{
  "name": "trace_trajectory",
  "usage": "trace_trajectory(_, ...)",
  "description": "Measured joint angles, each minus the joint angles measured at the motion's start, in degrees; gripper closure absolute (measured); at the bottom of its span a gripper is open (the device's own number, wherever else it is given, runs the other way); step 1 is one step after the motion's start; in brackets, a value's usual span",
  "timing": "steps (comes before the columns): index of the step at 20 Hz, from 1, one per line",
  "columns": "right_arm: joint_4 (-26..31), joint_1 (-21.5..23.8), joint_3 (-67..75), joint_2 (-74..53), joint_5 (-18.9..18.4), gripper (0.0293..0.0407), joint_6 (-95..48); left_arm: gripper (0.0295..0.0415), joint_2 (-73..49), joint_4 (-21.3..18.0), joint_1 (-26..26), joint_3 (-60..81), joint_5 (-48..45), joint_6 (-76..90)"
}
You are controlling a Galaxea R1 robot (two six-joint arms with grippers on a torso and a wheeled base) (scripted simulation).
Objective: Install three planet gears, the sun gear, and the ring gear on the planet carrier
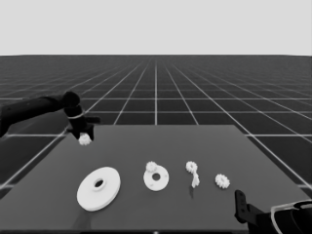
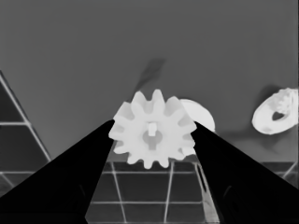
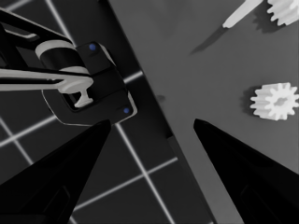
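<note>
Dark tabletop (image 1: 204,146) stretches out over a gridded floor, with a pale band above the horizon. Up at the table's far left corner the left gripper (image 1: 84,136) hangs over the edge region, and it has a gear (image 1: 85,140) pinched between its fingers; the left wrist view shows it plainly, both black fingers (image 2: 70,182) pressed against the toothed rim of that gear (image 2: 152,135), closed onto it from either side.

Down on the table, the larger round part (image 1: 99,188) lies flat toward the near left. Just to its right sits the smaller round part (image 1: 156,178), and a second gear (image 1: 151,166) rests on its far-left rim. In the left wrist view that smaller round part (image 2: 275,114) shows off to one side with its gear on it.

Further right, another gear (image 1: 191,167) lies touching the far end of the thin white piece (image 1: 195,180), which points toward the near edge. One more gear (image 1: 222,181) lies alone beyond that, apart from the rest.

Over at the lower right corner, the right gripper (image 1: 240,204) waits near the table's near-right edge. Its wrist view shows the two fingers (image 3: 60,177) spread wide with nothing between them, the lone gear (image 3: 275,100) lying on the table close by and dark machinery (image 3: 84,88) past the edge.
</note>
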Motion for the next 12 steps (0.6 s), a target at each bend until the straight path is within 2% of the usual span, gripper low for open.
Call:
trace_trajectory(3,0.00,0.00,0.00,0.00,0.00,0.0315,0.00,0.0398,0.20,-0.24,-0.35,-0.45,0.34,0.21)
trace_trajectory(4,0.00,0.00,0.00,0.00,0.00,0.0315,0.00,0.0398,-2.11,-0.91,-0.56,22.88,-0.05,-27.32)
trace_trajectory(5,0.00,0.00,0.00,0.00,0.00,0.0315,0.00,0.0398,5.69,-1.35,-0.66,34.86,-0.47,-44.20)
trace_trajectory(6,0.00,0.00,0.00,0.00,0.00,0.0315,0.00,0.0398,14.72,-1.53,-0.78,35.74,-0.79,-52.17)
trace_trajectory(8,0.00,0.00,0.00,0.00,0.00,0.0315,0.00,0.0398,24.74,-1.64,-0.97,31.81,-1.05,-56.69)
trace_trajectory(12,0.00,0.00,0.00,0.00,0.00,0.0315,0.00,0.0398,29.21,-1.67,-1.07,28.43,-1.10,-57.58)
